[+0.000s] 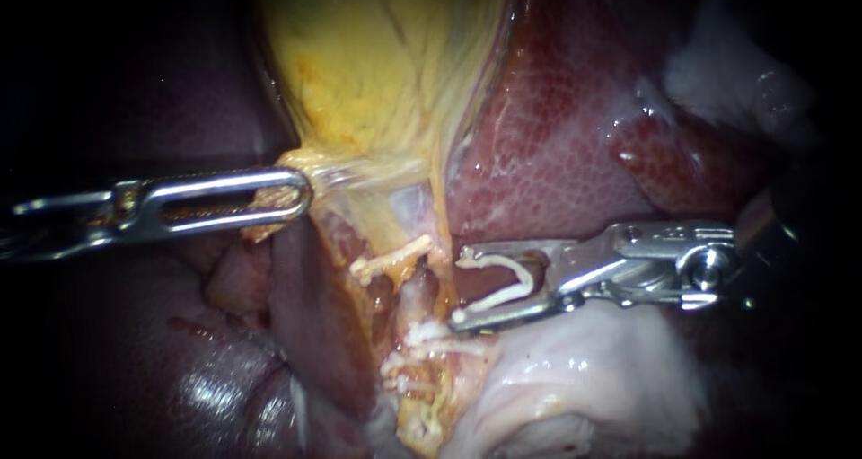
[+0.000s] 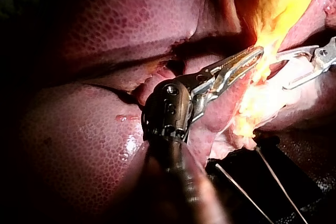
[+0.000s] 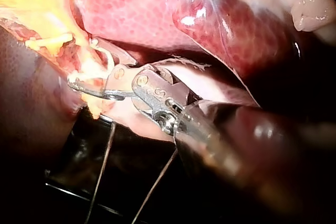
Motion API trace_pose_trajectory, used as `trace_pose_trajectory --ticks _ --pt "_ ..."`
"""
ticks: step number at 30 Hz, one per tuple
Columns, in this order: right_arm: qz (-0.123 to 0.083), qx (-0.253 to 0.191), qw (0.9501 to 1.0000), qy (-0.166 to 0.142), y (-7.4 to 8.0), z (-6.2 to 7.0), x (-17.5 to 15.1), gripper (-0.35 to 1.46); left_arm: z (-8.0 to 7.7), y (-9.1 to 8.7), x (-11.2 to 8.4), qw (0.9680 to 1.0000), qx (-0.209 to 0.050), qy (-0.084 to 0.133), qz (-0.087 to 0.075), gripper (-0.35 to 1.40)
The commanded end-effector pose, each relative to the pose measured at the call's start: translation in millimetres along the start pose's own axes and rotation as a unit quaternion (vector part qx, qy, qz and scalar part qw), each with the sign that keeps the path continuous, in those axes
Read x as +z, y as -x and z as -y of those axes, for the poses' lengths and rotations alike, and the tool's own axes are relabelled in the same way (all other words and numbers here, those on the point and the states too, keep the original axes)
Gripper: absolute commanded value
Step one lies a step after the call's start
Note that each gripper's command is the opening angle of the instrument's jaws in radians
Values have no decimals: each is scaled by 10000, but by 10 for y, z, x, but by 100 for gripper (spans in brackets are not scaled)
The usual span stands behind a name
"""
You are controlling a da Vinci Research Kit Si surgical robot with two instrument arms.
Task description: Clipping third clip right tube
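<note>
The yellow gallbladder [image 1: 377, 64] hangs at the top centre. My left instrument [image 1: 301, 194] [image 2: 257, 53] is shut on its lower end, where it narrows. Below this a pinkish tube [image 1: 419, 290] runs downward. A white clip [image 1: 392, 263] crosses the tissue at its upper end, and two more white clips [image 1: 422, 333] sit lower down. My right instrument [image 1: 458, 288] [image 3: 84, 69] comes in from the right, its jaws spread wide around a white V-shaped clip [image 1: 498, 284]. Its tips lie just right of the tube, which is not between the jaws.
Dark red liver [image 1: 557, 136] fills the upper right and the left side. Pale glossy tissue [image 1: 584, 378] lies under the right instrument's jaws. In the wrist views, thin wires [image 2: 241, 192] [image 3: 102, 171] cross a dark base below the tissue.
</note>
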Motion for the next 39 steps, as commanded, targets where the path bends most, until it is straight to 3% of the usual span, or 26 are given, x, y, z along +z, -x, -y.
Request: trace_pose_trajectory --ticks 1,11,16,24,34,39 --pt "0 -8 10000 0 1 -3 1 58 0 -1 0 10000 1 4 0 -35" --pt "50 70 9999 -66 1 -14 22 58 0 -4 1 10000 9 10 4 -35" --pt "-113 206 9975 -665 -2 -9 29 57 -3 -4 1 10000 9 6 2 -35" --pt "-89 462 9914 -1220 4 -3 35 57 -20 -3 1 10000 10 13 4 -35" --pt "185 538 9841 -1683 29 6 57 50 -35 0 7 10000 -2 53 21 -35" --pt "23 594 9801 -1891 22 9 53 50 -36 0 7 10000 -2 55 22 -35"
